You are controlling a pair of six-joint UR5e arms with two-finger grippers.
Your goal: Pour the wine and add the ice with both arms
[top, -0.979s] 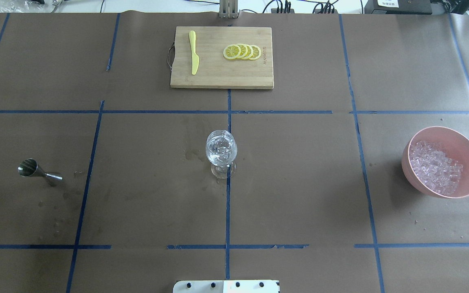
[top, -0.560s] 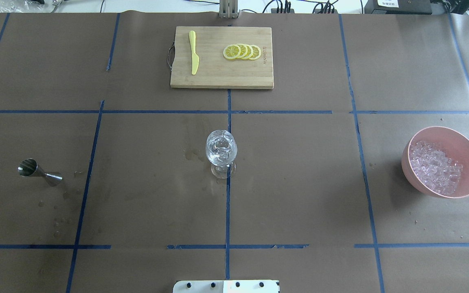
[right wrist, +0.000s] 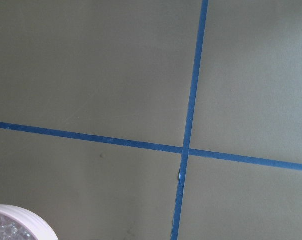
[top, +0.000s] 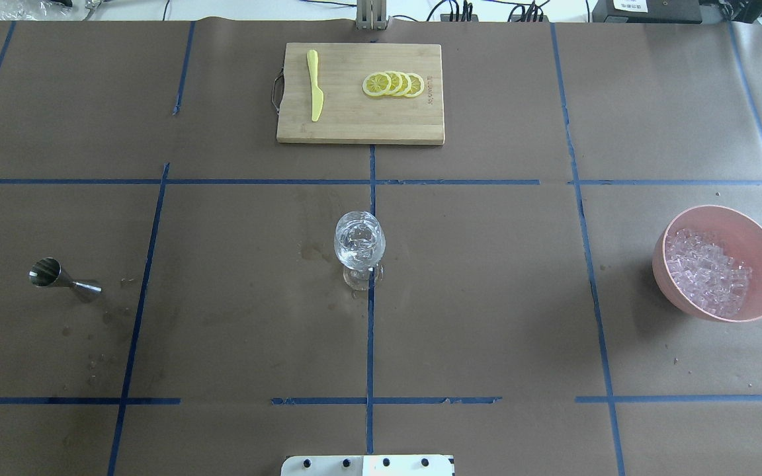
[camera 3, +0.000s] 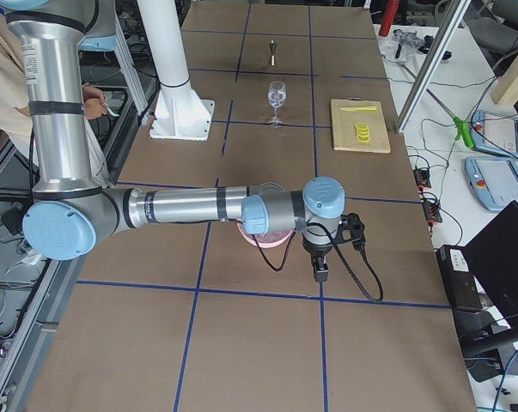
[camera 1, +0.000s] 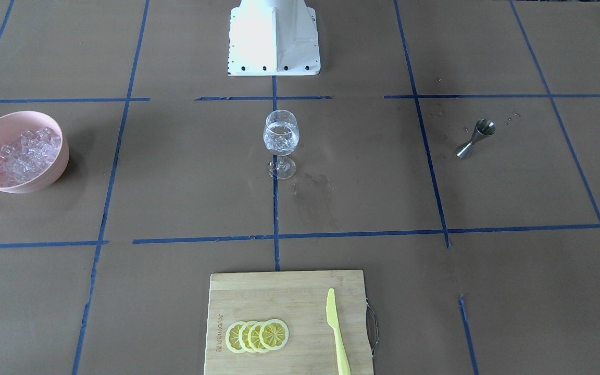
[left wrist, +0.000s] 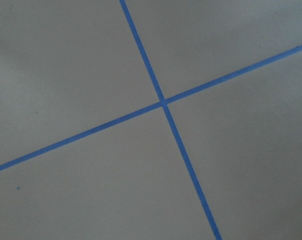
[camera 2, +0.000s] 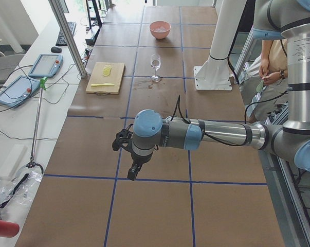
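A clear wine glass (top: 359,241) stands at the table's middle, also in the front view (camera 1: 280,136). It holds clear ice cubes and clear liquid; I make out no dark wine. A heap of ice (top: 708,272) fills a pink bowl (top: 761,248) at the right. A steel jigger (top: 63,281) stands at the left. The left gripper (camera 2: 132,170) shows only in the exterior left view, over bare paper far from the glass. The right gripper (camera 3: 320,273) shows only in the exterior right view, beside the bowl (camera 3: 267,240). I cannot tell whether either is open.
A wooden cutting board (top: 394,125) at the far middle carries a yellow knife (top: 315,86) and lemon slices (top: 394,84). The white robot base (camera 1: 274,36) stands at the near edge. Wet stains mark the paper by the glass and jigger. A person stands behind the base (camera 2: 272,62).
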